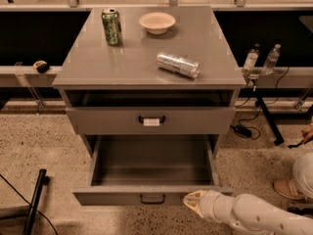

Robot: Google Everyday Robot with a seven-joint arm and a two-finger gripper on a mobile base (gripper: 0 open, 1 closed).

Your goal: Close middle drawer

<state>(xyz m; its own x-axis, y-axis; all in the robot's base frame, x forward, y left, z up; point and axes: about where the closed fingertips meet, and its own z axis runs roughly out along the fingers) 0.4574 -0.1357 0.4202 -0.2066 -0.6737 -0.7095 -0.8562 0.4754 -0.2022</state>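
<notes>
Tool (193, 202) touches middle drawer (112, 196) front's right half.

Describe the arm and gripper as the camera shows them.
The arm is smooth, white and tubular, built of rounded segments. The gripper, by the right half of the middle drawer's front, is a pale cream, rounded tip.

The gripper (195, 202), at the lower right of the frame, appears pale cream and rounded. The arm (254, 217) behind it has a smooth, glossy white casing in thick rounded segments.
</notes>
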